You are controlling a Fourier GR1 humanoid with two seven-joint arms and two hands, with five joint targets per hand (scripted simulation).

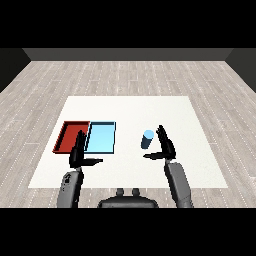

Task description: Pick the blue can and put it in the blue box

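The blue can (147,139) stands upright on the white table, right of the trays. My right hand (165,143) is just to the can's right, fingers straight and thumb stretched out toward the left below the can; it does not touch the can. The light blue tray (101,137) lies left of the can with nothing in it. My left hand (78,150) hovers at the front edge between the two trays, fingers straight, thumb pointing right, holding nothing.
The red tray (70,136) lies against the light blue tray's left side. The white table (130,110) stretches beyond the trays and the can to its far edge, with grey plank floor around it.
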